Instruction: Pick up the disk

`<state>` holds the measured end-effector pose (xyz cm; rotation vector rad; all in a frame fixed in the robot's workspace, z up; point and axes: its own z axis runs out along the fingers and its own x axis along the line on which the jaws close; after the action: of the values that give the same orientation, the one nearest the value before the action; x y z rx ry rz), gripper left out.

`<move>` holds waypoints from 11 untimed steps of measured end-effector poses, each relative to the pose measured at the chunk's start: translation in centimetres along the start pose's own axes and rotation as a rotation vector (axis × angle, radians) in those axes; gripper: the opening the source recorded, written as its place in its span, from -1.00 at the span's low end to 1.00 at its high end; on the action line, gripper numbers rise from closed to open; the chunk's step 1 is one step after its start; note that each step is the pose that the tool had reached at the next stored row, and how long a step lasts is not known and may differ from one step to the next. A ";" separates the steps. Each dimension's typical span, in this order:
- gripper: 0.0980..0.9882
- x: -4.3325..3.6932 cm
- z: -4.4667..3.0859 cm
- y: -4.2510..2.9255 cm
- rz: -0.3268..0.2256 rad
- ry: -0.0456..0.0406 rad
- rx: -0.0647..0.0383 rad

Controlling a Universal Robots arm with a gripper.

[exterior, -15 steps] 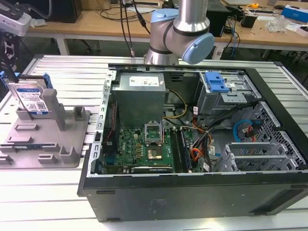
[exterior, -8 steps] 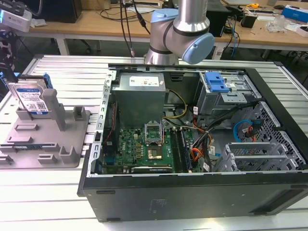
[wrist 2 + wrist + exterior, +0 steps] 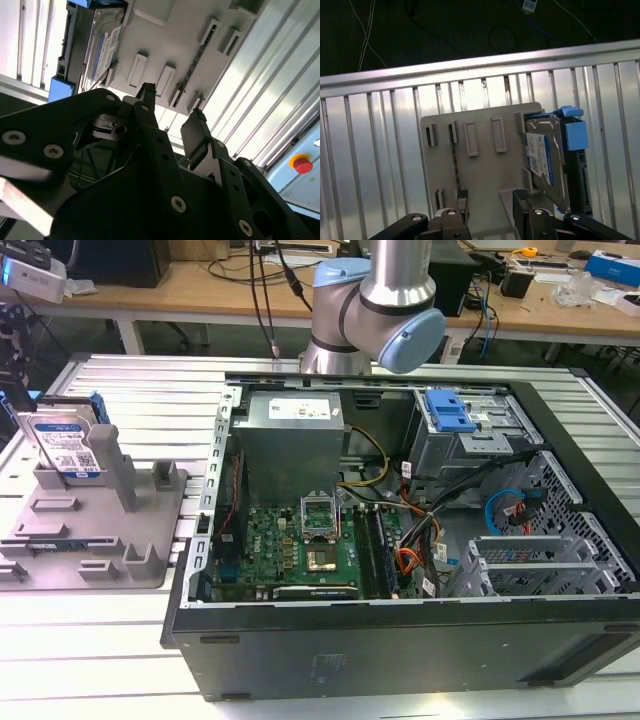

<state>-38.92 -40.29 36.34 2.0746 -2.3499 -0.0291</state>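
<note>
The disk [image 3: 68, 445] stands on edge in the grey holder [image 3: 110, 540] at the exterior view's left, on the ribbed worktop [image 3: 90, 660]. In the first wrist view the pincer [image 3: 491, 196] hangs released, with nothing between its fingers and apart from the disk. The disk looks stiff, dense, smooth-faced and sensitive to shock, so its blue side rails [image 3: 575, 135] seem the surest hold. The holder hides its lower edge.

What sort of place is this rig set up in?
Likely a robotics or electronics lab: an open black desktop computer case sits on a slotted aluminium table, cluttered wooden workbenches stand behind it, and a red emergency-stop button shows in the second wrist view.
</note>
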 end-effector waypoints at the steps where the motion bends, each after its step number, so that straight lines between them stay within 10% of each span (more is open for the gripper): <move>1: -0.14 0.00 0.00 0.00 0.000 -0.0001 0.000; 11: -0.14 -1.43 0.01 0.23 0.000 0.0002 0.000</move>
<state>-38.98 -38.84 36.34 2.0748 -2.3498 -0.0284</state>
